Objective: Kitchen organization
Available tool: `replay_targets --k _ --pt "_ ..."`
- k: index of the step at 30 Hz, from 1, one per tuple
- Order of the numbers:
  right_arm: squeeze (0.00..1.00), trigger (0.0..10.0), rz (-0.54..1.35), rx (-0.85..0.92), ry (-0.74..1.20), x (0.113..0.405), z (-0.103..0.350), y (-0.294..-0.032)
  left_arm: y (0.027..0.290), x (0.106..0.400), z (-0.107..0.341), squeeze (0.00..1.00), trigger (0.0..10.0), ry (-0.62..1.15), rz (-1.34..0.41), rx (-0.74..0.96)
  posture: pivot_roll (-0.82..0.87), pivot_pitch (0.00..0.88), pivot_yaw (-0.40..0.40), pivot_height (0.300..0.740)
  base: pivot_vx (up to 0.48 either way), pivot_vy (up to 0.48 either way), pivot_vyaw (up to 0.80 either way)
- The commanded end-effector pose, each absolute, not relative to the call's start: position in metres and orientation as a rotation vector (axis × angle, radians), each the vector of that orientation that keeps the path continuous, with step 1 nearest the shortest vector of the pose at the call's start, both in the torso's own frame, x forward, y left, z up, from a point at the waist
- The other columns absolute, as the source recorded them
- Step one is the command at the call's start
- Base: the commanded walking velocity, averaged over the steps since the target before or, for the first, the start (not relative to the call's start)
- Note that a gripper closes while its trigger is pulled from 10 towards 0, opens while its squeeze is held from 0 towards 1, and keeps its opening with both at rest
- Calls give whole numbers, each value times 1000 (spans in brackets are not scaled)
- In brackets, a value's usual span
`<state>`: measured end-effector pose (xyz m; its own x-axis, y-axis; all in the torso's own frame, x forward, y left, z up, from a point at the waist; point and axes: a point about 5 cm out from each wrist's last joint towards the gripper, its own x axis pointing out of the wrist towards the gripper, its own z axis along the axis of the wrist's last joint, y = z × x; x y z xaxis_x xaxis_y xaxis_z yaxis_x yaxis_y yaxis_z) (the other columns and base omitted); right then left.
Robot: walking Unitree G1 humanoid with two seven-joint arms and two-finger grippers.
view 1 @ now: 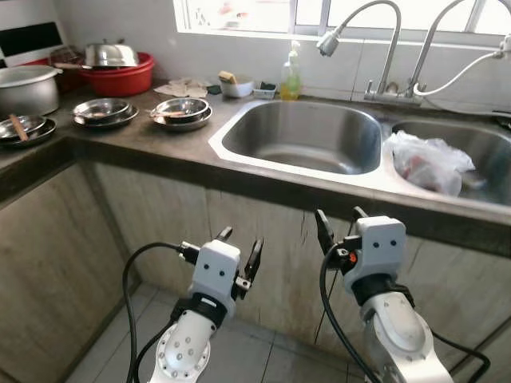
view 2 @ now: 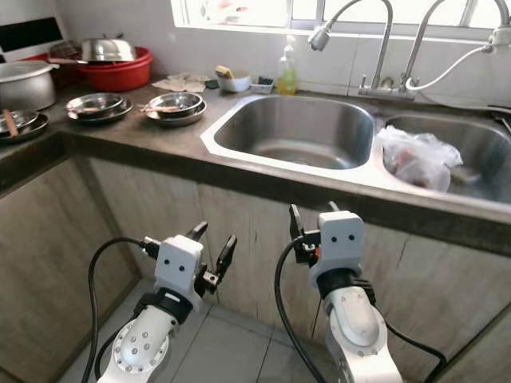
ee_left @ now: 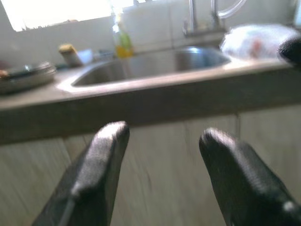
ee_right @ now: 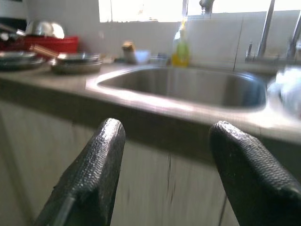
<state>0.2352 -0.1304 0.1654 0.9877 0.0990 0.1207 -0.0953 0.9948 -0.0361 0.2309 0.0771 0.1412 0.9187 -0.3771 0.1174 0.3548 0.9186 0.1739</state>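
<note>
Looking down, you see both pincers held in front of the counter, slightly above countertop [view 1: 152, 136] height. Your left gripper [view 1: 239, 254] is released, its black fingers [ee_left: 101, 160] spread wide with nothing between them and touching nothing. Your right gripper [view 1: 339, 227] is likewise spread wide and holds nothing. Up on the counter, three stacks of steel plates [view 1: 182, 112] sit left of the left sink basin [view 1: 303, 136]. A white plastic bag [view 1: 429, 162] lies in the right basin. A soap bottle [view 1: 291, 76] stands behind the sink, near the faucet [view 1: 363, 24].
</note>
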Motion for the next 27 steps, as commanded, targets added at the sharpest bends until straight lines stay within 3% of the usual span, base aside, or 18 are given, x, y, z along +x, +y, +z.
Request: replay_targets --k 1,17,27 --pt "0 10000 102 -37 -113 234 163 -131 75 230 144 0 10000 -160 -379 153 107 30 1 740 -266 0 0" --pt "0 10000 117 -29 -50 222 145 -124 79 215 130 0 10000 -72 -376 111 108 23 6 740 0 0 0" --pt "0 10000 127 -26 -53 223 144 -121 75 213 128 0 10000 -62 -391 113 111 40 3 740 0 0 753"
